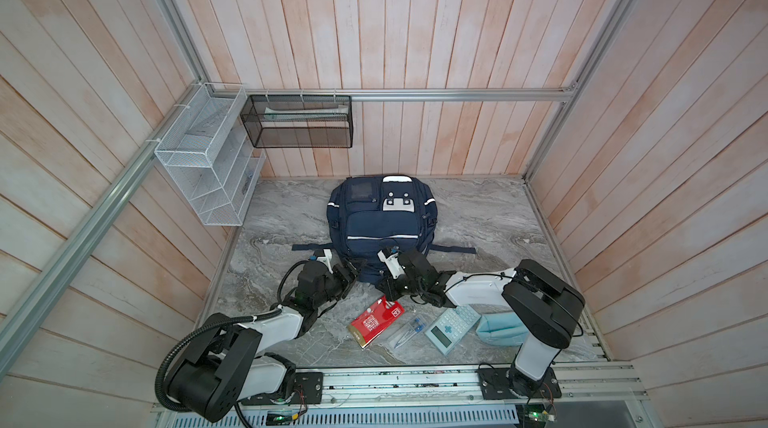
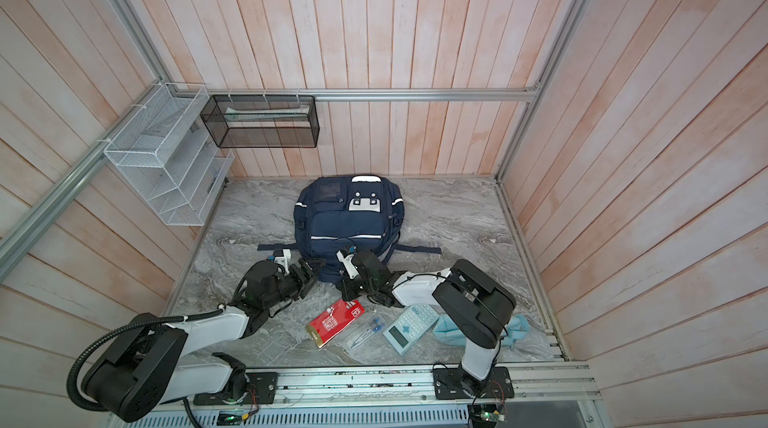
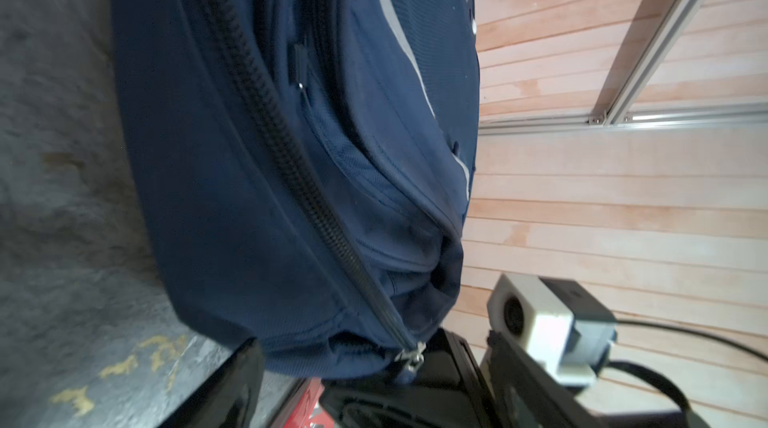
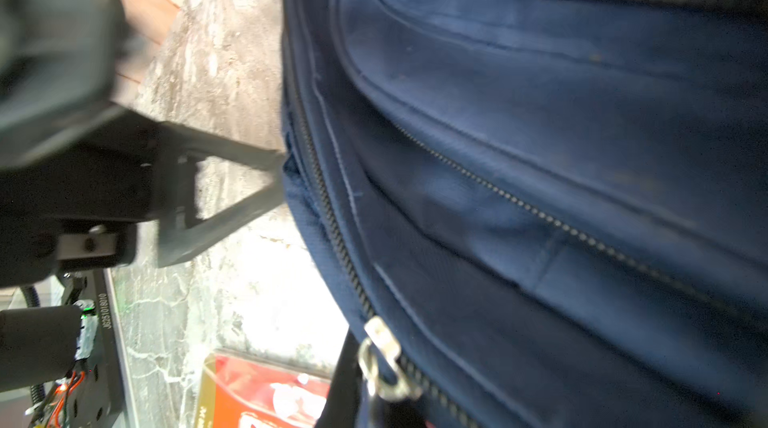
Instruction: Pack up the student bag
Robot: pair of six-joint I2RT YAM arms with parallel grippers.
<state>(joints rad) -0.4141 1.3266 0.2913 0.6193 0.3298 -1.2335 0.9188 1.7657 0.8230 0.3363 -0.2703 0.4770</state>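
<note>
- On my feed the student bag (image 1: 380,222) is navy blue, with white stripes and a white patch carrying dark buttons.
- The bench (image 1: 478,218) is grey with marbled veining.
- I see a red packet (image 1: 376,322) with white print, a pale blue calculator (image 1: 453,328) and a light-blue pouch (image 1: 496,330).
- The wire rack (image 1: 199,155) is white, the mesh basket (image 1: 299,122) black.

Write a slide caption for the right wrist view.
Close-up of the navy student bag, metal zipper pull nearest the camera, red packet on the marble table beside it.
</note>
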